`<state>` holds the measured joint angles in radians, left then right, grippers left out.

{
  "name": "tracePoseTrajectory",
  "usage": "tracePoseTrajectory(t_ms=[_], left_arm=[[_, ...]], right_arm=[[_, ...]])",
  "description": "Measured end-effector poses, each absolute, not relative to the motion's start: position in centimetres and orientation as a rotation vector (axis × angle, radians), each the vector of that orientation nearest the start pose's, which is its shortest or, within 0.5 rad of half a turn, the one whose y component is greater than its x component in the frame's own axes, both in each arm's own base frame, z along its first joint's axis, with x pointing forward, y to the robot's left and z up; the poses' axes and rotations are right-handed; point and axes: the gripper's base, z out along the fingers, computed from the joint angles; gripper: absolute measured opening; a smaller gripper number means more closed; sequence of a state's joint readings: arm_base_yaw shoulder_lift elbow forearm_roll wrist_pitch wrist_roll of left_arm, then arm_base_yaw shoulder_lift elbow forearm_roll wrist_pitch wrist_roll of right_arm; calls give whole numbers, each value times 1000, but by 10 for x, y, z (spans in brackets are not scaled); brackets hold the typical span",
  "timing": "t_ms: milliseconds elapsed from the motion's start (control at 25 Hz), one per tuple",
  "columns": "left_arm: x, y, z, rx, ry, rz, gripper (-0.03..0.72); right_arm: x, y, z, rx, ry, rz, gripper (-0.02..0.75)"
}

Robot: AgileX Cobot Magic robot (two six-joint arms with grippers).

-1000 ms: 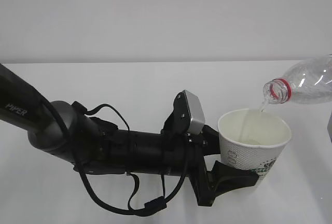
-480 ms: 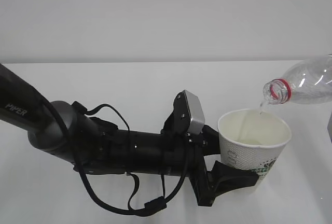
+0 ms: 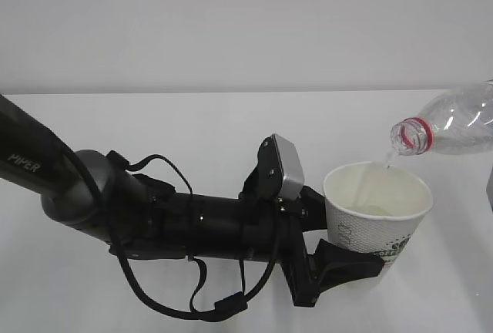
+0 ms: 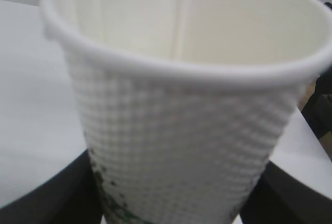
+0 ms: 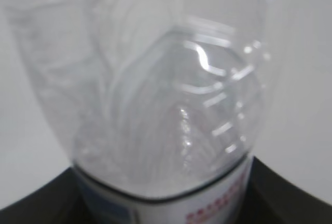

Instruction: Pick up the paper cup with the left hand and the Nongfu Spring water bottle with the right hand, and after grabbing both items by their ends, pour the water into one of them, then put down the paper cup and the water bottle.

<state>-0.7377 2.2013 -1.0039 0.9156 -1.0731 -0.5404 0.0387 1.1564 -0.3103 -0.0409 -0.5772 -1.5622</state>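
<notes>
paper cup in left gripper, bottle in right gripper

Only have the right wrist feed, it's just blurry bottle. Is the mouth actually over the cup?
Observer: Yes. In the exterior view the Nongfu Spring water bottle is tipped mouth-down over the far rim of the paper cup.
Operator: Water coming out?
Observer: A thin stream of water drops from the mouth into the cup; the left wrist view shows it running down inside.
Operator: Cup held properly?
Observer: The left pincer clamps the cup's lower part, one finger on each side, cup upright.
Operator: Any spill?
Observer: None visible on the table around the cup.
</notes>
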Motion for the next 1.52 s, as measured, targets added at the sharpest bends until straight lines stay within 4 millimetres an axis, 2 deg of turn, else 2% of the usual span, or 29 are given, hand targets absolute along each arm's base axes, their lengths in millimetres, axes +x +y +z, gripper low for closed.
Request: tracePoseTrajectory(t_ms=[1520], left_arm=[[247, -310, 96, 1214, 1508, -1197, 510]], right_arm=[[208, 10, 225, -1388, 1270, -1101, 440]])
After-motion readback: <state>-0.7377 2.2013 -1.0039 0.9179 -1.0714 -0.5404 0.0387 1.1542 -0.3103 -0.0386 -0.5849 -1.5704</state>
